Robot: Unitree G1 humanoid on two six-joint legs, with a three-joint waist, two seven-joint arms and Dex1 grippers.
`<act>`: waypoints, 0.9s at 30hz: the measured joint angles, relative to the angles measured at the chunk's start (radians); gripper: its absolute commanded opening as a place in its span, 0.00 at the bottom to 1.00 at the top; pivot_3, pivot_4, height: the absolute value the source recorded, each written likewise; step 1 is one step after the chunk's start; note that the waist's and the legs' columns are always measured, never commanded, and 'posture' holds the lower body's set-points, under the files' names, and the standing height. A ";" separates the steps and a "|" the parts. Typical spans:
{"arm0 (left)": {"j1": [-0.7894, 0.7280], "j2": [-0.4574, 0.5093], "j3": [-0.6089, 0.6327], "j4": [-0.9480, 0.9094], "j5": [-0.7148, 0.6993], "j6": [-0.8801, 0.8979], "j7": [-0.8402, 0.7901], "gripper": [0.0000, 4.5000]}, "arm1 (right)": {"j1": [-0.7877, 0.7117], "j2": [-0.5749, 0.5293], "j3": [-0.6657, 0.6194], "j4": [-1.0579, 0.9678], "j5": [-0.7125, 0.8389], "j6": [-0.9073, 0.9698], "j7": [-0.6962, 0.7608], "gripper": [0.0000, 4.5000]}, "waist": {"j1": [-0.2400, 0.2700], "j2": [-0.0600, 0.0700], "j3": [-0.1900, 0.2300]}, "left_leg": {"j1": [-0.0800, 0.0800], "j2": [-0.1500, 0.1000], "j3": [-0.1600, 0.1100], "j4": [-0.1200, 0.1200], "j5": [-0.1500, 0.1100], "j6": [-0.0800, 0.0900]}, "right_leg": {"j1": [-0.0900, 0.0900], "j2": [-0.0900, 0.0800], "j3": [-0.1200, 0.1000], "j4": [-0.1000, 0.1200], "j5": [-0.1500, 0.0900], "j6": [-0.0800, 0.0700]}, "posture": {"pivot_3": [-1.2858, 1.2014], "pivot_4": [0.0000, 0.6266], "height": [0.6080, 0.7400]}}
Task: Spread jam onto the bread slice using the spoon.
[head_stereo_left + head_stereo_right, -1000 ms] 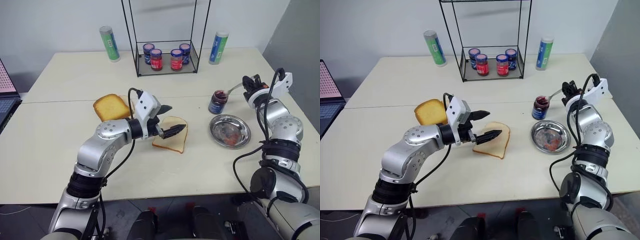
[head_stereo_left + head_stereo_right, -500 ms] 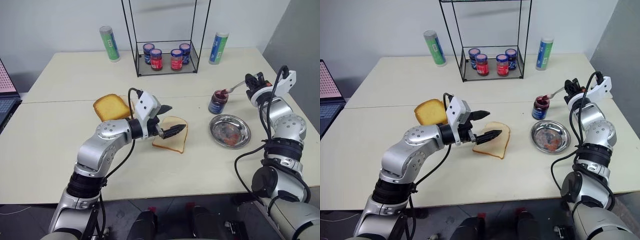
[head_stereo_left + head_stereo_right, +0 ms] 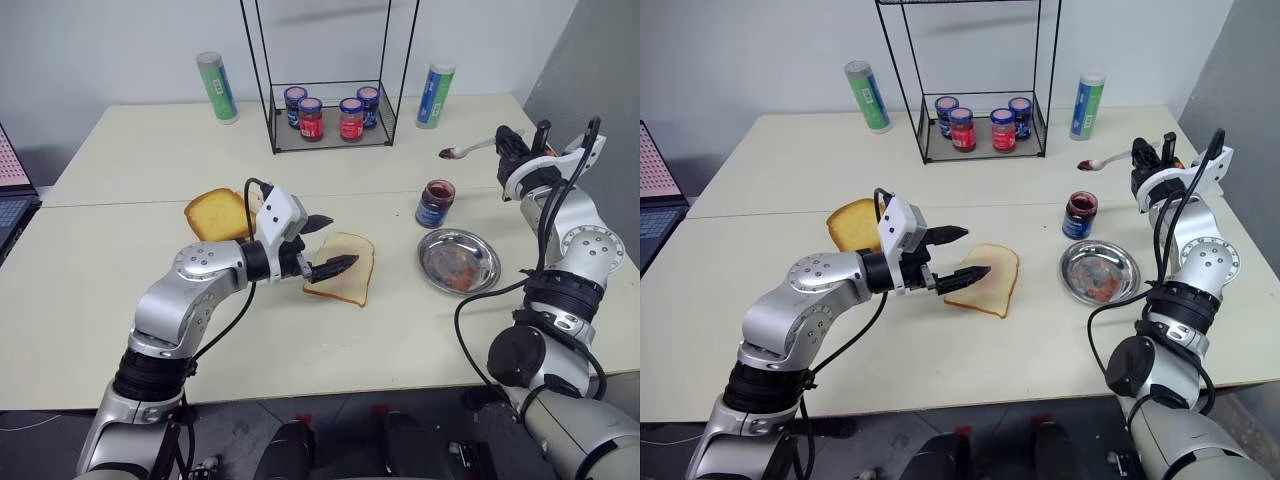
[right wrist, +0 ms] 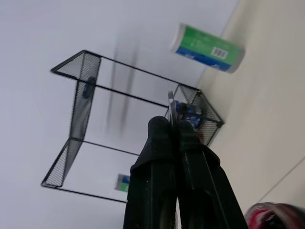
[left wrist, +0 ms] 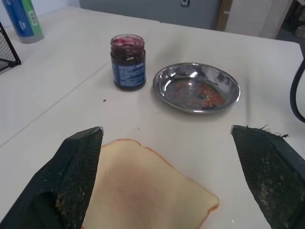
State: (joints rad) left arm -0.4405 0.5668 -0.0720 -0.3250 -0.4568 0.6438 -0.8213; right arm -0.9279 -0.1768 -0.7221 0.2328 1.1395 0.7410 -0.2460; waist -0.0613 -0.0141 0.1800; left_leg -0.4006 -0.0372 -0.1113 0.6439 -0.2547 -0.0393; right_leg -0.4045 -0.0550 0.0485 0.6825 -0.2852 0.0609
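Step in hand, by the look of it: carrying a loaded spoon (image 3: 468,151) from the jam (image 3: 435,203) toward the bread (image 3: 343,268). Right pincer (image 3: 508,148) clamped tight on the spoon handle, bowl held level in the air above and behind the open jar, well apart from the slice. Bread flat on the desk (image 3: 120,260), between the yellow toast (image 3: 215,213) and the steel plate (image 3: 459,262). Left pincer (image 3: 326,245) spread wide, gripping nothing, one finger over the slice's near edge, the other poised above. Next: swing the spoon across past the jar, lower the bowl onto the slice, smear. Likely need: steady the bread against sliding.
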 measured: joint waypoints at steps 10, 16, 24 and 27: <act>0.382 0.107 0.228 -0.200 -0.055 0.003 0.020 1.00 | 0.138 0.123 0.357 -0.354 0.020 0.120 -0.005 0.01 | -0.016 0.002 0.000 | 0.000 0.002 -0.001 -0.001 0.000 0.000 | 0.000 0.000 -0.001 0.000 0.000 0.000 | 0.52 0.24 1.00; 0.533 0.084 0.280 -0.296 -0.060 0.004 0.091 1.00 | 0.265 0.117 0.587 -0.421 -0.115 0.112 0.137 0.01 | -0.008 0.002 0.000 | 0.000 0.002 -0.001 -0.001 0.000 0.000 | 0.000 0.000 -0.001 0.000 0.000 0.000 | 0.52 0.24 1.00; 0.574 0.058 0.286 -0.335 -0.060 0.003 0.161 1.00 | 0.339 0.027 0.768 -0.412 -0.406 -0.046 0.358 0.01 | 0.005 0.002 0.000 | 0.001 0.002 -0.001 0.000 0.000 0.000 | 0.000 0.000 -0.001 -0.001 0.000 0.000 | 0.52 0.24 1.00; 0.574 0.056 0.285 -0.337 -0.061 0.003 0.177 1.00 | 0.371 0.012 0.808 -0.401 -0.490 -0.103 0.421 0.01 | 0.006 0.002 0.000 | 0.001 0.002 -0.001 -0.001 0.000 0.000 | 0.000 0.001 -0.001 -0.001 0.000 0.000 | 0.52 0.24 1.00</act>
State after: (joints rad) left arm 0.1337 0.6232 0.2132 -0.6621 -0.5177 0.6470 -0.6444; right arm -0.5570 -0.1651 0.0856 -0.1681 0.6495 0.6378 0.1746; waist -0.0553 -0.0122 0.1796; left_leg -0.3999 -0.0353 -0.1123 0.6433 -0.2548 -0.0392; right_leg -0.4042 -0.0544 0.0472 0.6819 -0.2853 0.0606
